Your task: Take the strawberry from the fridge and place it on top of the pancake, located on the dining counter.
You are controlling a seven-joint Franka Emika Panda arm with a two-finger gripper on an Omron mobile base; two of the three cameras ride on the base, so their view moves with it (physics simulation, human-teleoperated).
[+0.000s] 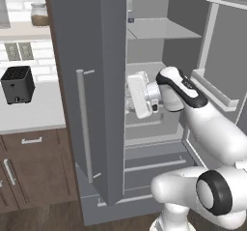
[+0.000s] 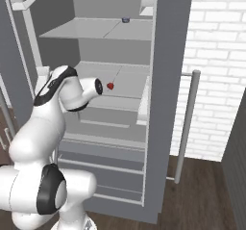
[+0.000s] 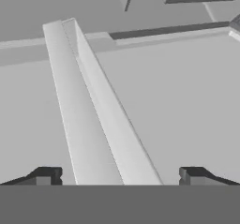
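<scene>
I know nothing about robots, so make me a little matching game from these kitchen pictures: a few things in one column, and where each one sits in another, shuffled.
Things:
1. strawberry
2. small dark blue item
3. black toaster
4. jar

Places:
A. on the white worktop left of the fridge
B. on the fridge's top shelf
C. on the wall shelf above the worktop
D. on the fridge's middle shelf, just beyond the arm's wrist

Pairs: 1-D, 2-B, 3-A, 4-C
</scene>
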